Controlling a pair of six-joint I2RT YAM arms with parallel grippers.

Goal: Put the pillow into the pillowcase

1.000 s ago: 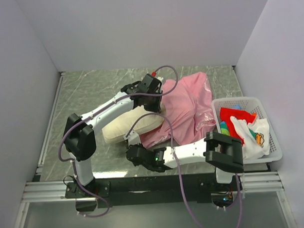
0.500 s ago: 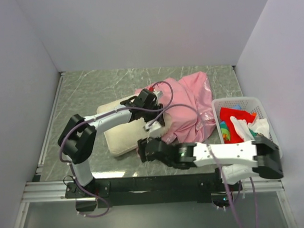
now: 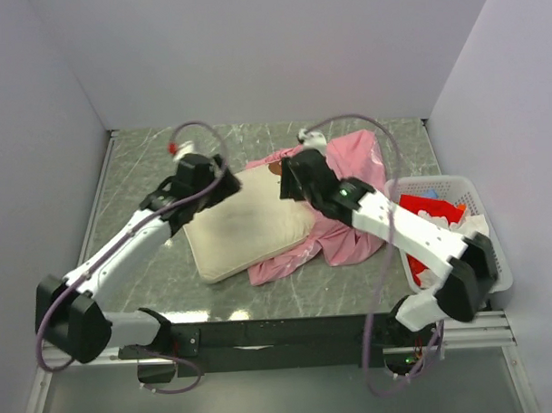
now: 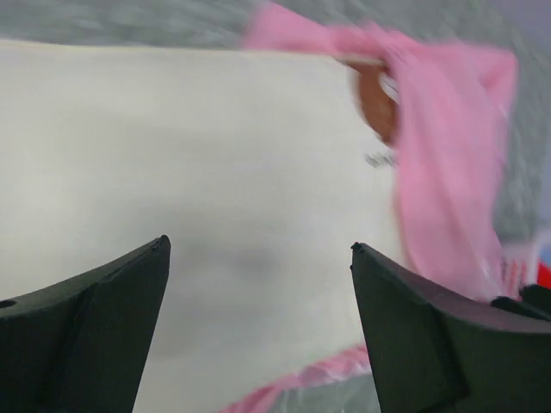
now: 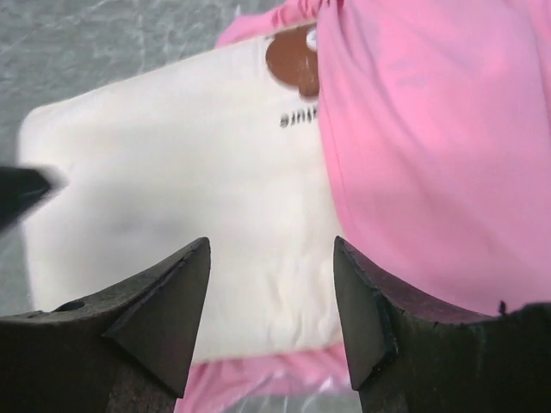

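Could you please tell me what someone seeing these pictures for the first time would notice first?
A big cream pillow lies mid-table, its right edge tucked under a crumpled pink pillowcase. The left arm and right arm both reach over it with jaws open and holding nothing. At the right edge stands a white basket of bright cloths.
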